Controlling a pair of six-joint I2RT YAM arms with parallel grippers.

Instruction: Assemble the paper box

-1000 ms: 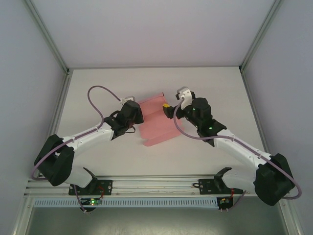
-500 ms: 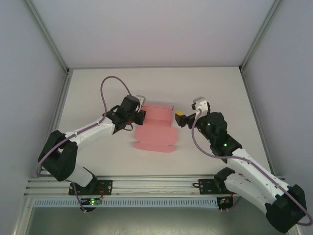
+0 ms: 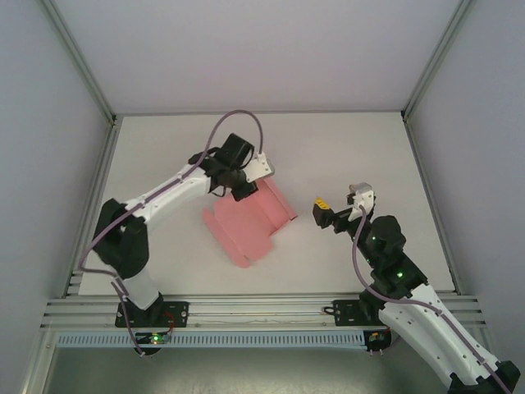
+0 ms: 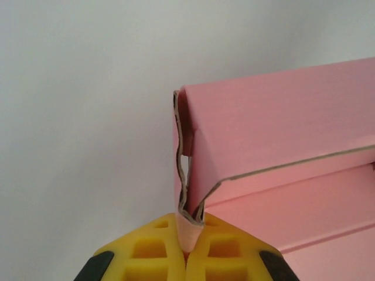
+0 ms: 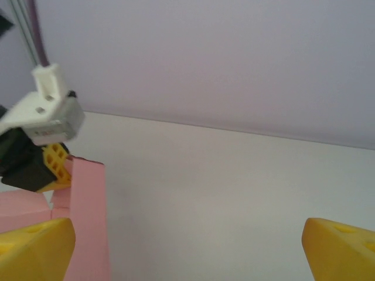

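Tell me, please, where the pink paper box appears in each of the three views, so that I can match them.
Top external: the paper box, just left of centre on the table.
Left wrist: right side, its folded edge running down to the bottom centre.
Right wrist: lower left corner.
Shared landmark: the left pincer, shut on the box's edge, in all three.

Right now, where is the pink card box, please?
Top view: the pink card box sits just left of table centre, far edge pinched by the left gripper.
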